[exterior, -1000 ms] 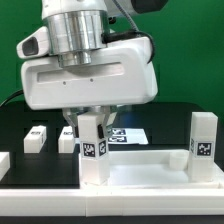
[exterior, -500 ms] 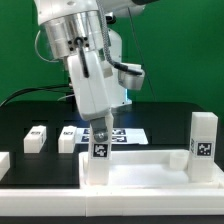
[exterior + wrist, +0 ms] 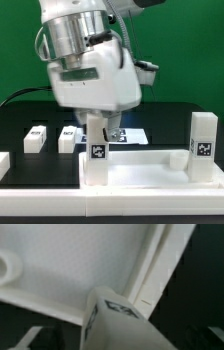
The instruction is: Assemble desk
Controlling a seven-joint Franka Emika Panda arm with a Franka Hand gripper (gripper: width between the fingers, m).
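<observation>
The desk's white rimmed panel (image 3: 150,172) lies at the front of the black table. One white tagged leg (image 3: 97,152) stands upright in its corner socket on the exterior view's left, and another leg (image 3: 204,140) stands at the right corner. My gripper (image 3: 102,128) hangs straight over the left leg, its fingers either side of the leg's top. In the wrist view that leg (image 3: 125,322) rises between the jaws with a dark gap beside it, and the panel (image 3: 70,269) lies below. The jaws stand open.
Two loose white legs (image 3: 36,137) (image 3: 67,137) lie on the black table behind the panel, on the exterior view's left. The marker board (image 3: 130,135) lies flat behind the gripper. A green wall closes the back.
The hand has turned about the left leg, from its broad side facing the camera to standing at an angle. The jaws have spread off the leg, which stays standing in its socket.
</observation>
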